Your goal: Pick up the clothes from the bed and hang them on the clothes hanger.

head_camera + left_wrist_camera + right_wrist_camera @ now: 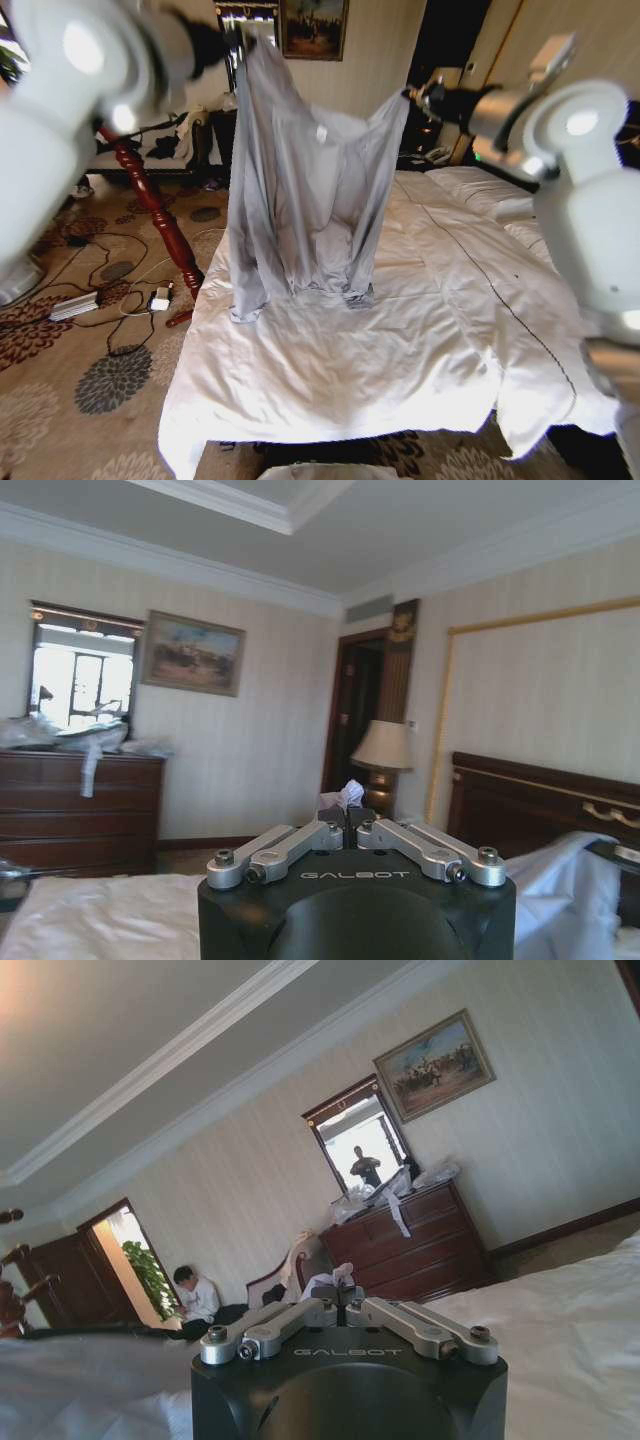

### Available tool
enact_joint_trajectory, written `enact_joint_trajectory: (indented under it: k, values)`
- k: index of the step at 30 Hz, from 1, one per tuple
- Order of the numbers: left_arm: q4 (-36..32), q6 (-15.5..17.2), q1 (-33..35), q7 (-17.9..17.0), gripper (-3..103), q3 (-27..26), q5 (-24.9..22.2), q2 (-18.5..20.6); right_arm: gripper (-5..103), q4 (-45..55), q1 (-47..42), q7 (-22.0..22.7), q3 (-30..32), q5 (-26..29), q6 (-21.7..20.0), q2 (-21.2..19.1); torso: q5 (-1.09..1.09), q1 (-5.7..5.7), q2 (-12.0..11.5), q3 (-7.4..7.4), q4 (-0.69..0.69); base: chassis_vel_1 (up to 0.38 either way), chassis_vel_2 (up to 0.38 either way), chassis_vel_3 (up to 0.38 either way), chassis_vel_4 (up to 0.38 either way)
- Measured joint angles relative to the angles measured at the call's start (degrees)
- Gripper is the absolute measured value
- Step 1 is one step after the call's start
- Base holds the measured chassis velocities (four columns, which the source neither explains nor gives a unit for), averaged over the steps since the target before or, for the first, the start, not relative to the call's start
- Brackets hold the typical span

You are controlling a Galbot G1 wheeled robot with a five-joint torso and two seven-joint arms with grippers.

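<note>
Both arms are up: the left gripper [243, 40] at upper left and the right gripper [412, 95] at upper right each pinch a corner of the grey jacket [300, 180]. It hangs spread at centre frame, hem brushing the white bed [400, 330].

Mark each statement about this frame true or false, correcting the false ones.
1. Both grippers hold the jacket up over the bed. True: the left gripper pinches one top corner and the right gripper the other.
2. The jacket lies flat on the duvet. False: it hangs spread between the grippers, only its hem touching the bed.
3. The jacket is already on a hanger. False: it is held by the grippers alone.
4. A red-brown wooden stand rises left of the bed. True.
5. The carpet is plain. False: it has a flower pattern.
</note>
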Motion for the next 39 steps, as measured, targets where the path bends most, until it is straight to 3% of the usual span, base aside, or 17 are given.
enact_joint_trajectory:
  k: [3,7,8,10,11,13,17,19,22,24,28,30,31,33,34,37,39]
  values:
    - [-6.51,-1.06,-0.02,-2.97,1,-3.61,-5.02,2.14,0,7.63,-3.89,1.23,6.26,4.38,-0.37,-4.04,0.02,0.01,0.0,0.0,-0.03,0.0,0.0,0.0,0.0]
    - [-10.01,-1.34,-3.96,-4.64,1,-7.69,-11.97,5.34,0,13.81,-7.36,1.9,13.64,11.13,-0.57,-10.52,0.02,0.0,0.0,-0.01,-0.03,0.0,0.0,0.0,0.0]
    - [-11.27,-1.34,-5.3,-4.64,1,-9.69,-13.92,7.35,0,15.74,-8.29,2.21,16.18,13.72,-0.39,-12.98,0.03,-0.01,0.0,-0.02,-0.02,0.0,0.0,0.0,0.0]
    - [-11.67,-1.32,-5.69,-4.38,1,-10.37,-14.42,8.12,0,16.2,-8.51,2.32,16.91,14.4,-0.35,-13.53,0.03,-0.01,0.01,-0.02,-0.03,0.0,0.0,0.0,0.0]
    - [-13.19,-0.86,-7.73,-2.69,1,-13.59,-17.07,11.78,0,18.89,-9.44,3.01,21.81,18.65,-0.03,-16.93,0.01,-0.01,0.0,-0.01,-0.01,0.0,0.0,0.0,0.0]
    - [-14.01,-1.16,-11.68,-1.59,1,-15.17,-20.91,14.88,0,21.04,-9.41,3.41,27.34,23.43,0.35,-20.4,-0.04,-0.02,0.01,-0.02,0.06,0.0,0.0,0.0,0.0]
    - [-13.9,-2.24,-16.82,0.27,1,-14.7,-25.11,15.08,0,22.07,-8.72,3.59,32.81,28.71,0.43,-24.47,-0.04,-0.03,0.02,-0.03,0.01,0.0,0.0,0.0,0.0]
    - [-12.84,-2.58,-20.58,1.83,1,-11.94,-25.3,11.85,0,21.55,-7.4,3.59,34.93,31.72,0.35,-26.66,0.04,-0.02,0.02,-0.02,-0.03,0.0,0.0,0.0,0.0]
    - [-11.96,-2.27,-21.0,1.34,1,-10.16,-23.44,9.28,0,20.57,-6.41,3.58,34.73,31.79,-0.03,-26.83,0.04,0.0,0.02,0.0,-0.03,0.0,0.0,0.0,0.0]
    - [-10.35,-1.53,-19.28,-1.34,1,-8.84,-21.35,5.82,0,18.31,-6.42,3.45,33.74,29.48,-0.75,-25.48,0.02,0.02,0.01,0.01,-0.01,0.0,0.0,0.0,0.0]
    - [-9.96,-0.4,-14.05,-2.75,1,-9.06,-18.26,4.27,0,18.19,-10.9,3.42,33.38,26.04,-1.07,-23.28,0.03,0.03,0.01,0.01,-0.02,0.0,0.0,0.0,0.0]
    - [-11.82,0.71,-5.63,-3.63,1,-9.47,-14.23,5.54,0,20.33,-17.66,3.65,30.74,20.45,-1.19,-19.24,0.04,0.03,0.0,0.02,0.0,0.0,0.0,0.0,0.0]
    - [-11.82,0.71,-5.63,-3.63,1,-9.47,-14.23,5.54,0,20.33,-17.66,3.65,30.74,20.45,-1.19,-19.24,0.04,0.03,0.0,0.02,0.0,0.0,0.0,0.0,0.0]
    - [-13.01,2.54,6.36,-3.83,1,-10.62,-9.98,6.83,0,21.17,-23.13,3.28,26.07,13.64,-1.32,-14.36,-0.04,0.04,-0.01,0.03,0.05,0.0,0.0,0.0,0.0]
    - [-13.01,2.54,6.36,-3.83,1,-10.62,-9.98,6.83,0,21.17,-23.13,3.28,26.07,13.64,-1.32,-14.36,-0.04,0.04,-0.01,0.03,0.05,0.0,0.0,0.0,0.0]
    - [-11.32,3.43,17.98,-2.56,1,-10.74,0.44,5.72,0,17.61,-25.19,1.95,18.55,5.52,-1.7,-7.32,0.02,0.02,0.0,0.01,0.01,0.0,0.0,0.0,0.0]
    - [-10.47,3.31,22.19,-2.8,1,-10.48,3.37,4.58,0,15.91,-25.39,1.66,16.03,3.21,-1.72,-4.67,0.03,0.03,-0.01,0.02,-0.01,0.0,0.0,0.0,0.0]
